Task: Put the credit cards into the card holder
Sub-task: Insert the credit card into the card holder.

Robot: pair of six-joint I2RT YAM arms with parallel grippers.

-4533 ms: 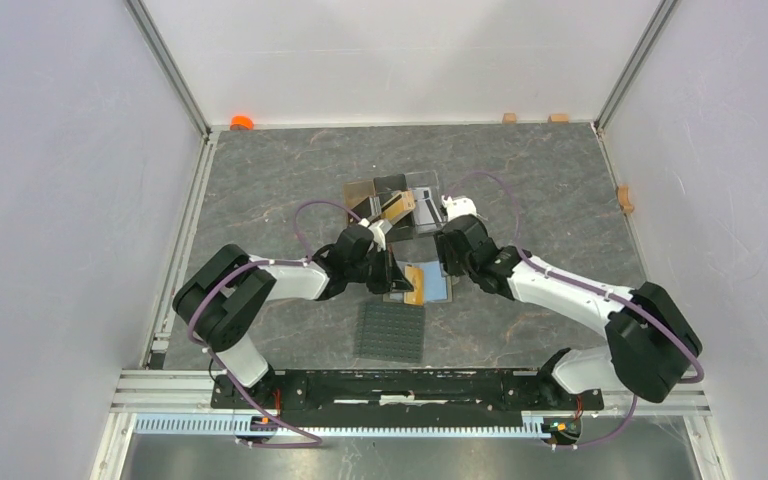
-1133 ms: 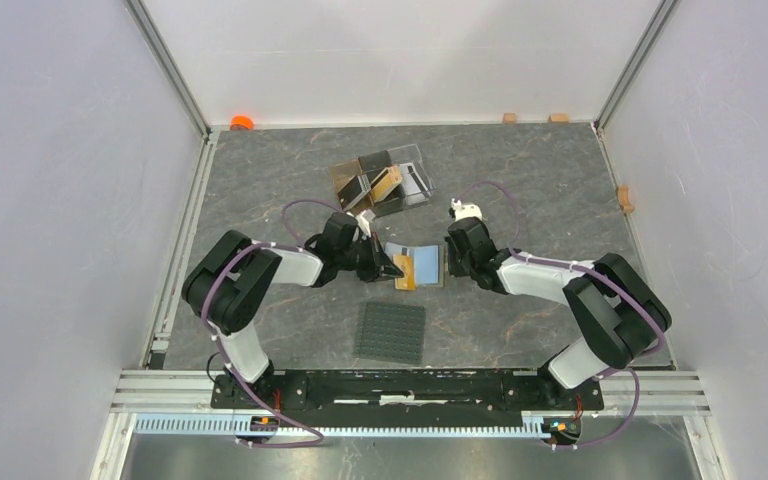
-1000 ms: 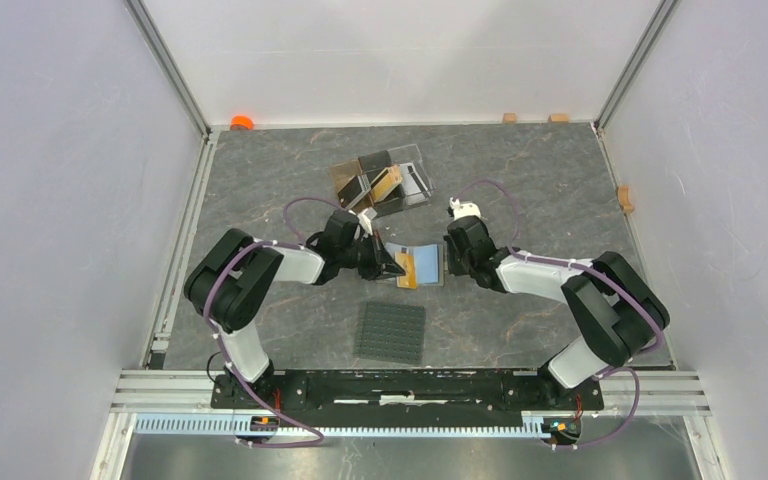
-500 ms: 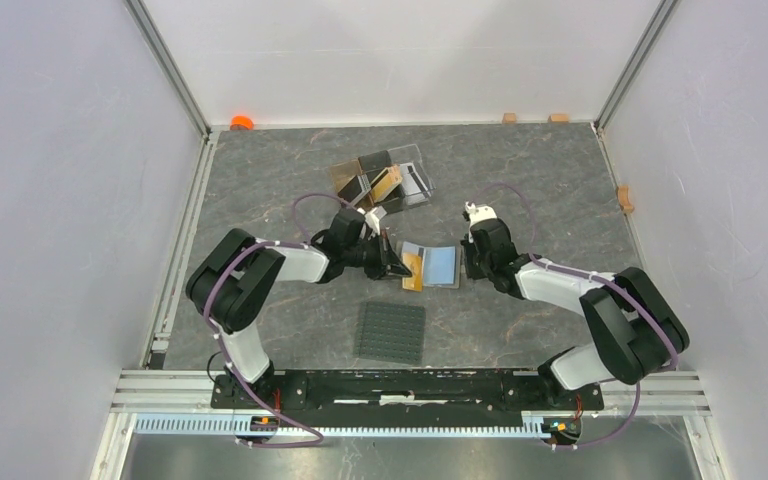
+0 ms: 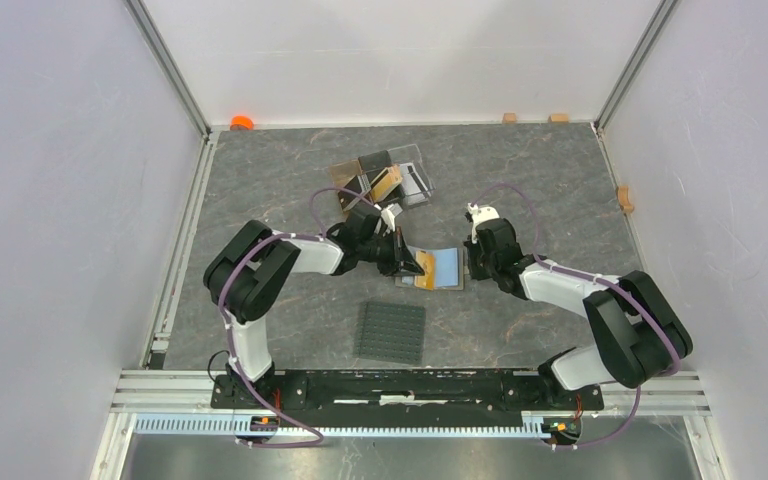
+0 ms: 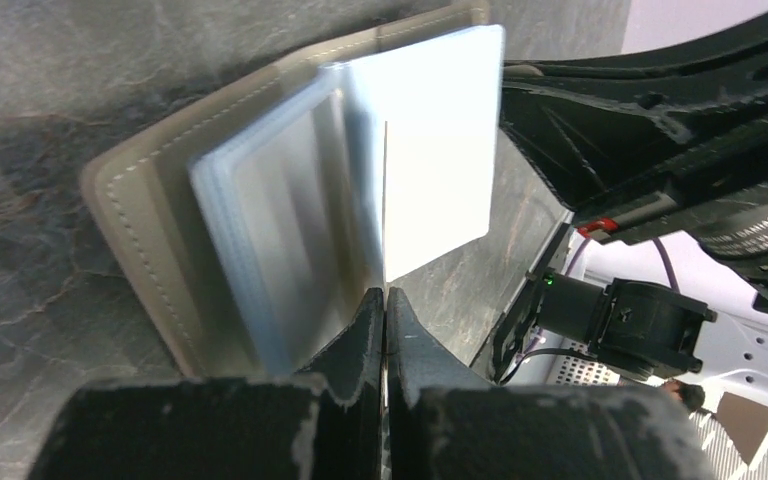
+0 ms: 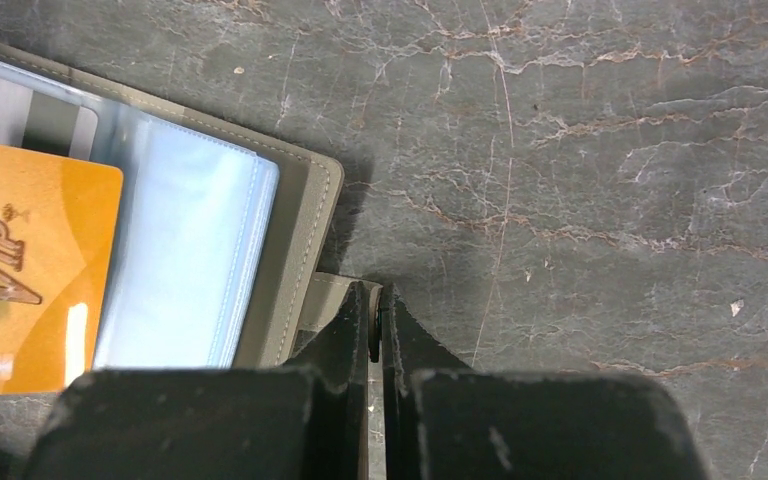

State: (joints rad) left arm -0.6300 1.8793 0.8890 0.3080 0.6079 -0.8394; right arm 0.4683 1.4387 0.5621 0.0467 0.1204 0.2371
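The olive card holder lies open on the table, its clear bluish pockets facing up. My right gripper is at its right edge, shut on the snap tab. My left gripper comes in from the left, shut on the near end of the gold-orange credit card. The right wrist view shows that card flat over the holder's left half. In the left wrist view it is a thin edge running from my left gripper between the clear sheets. Whether it sits inside a pocket I cannot tell.
A clear three-slot stand with more cards stands just behind the left gripper. A dark grey studded mat lies in front of the holder. An orange object and small wooden blocks sit along the back and right walls.
Both grippers and the card holder have shifted a little to the right. The left gripper has carried the gold-orange card further over the holder's pockets.
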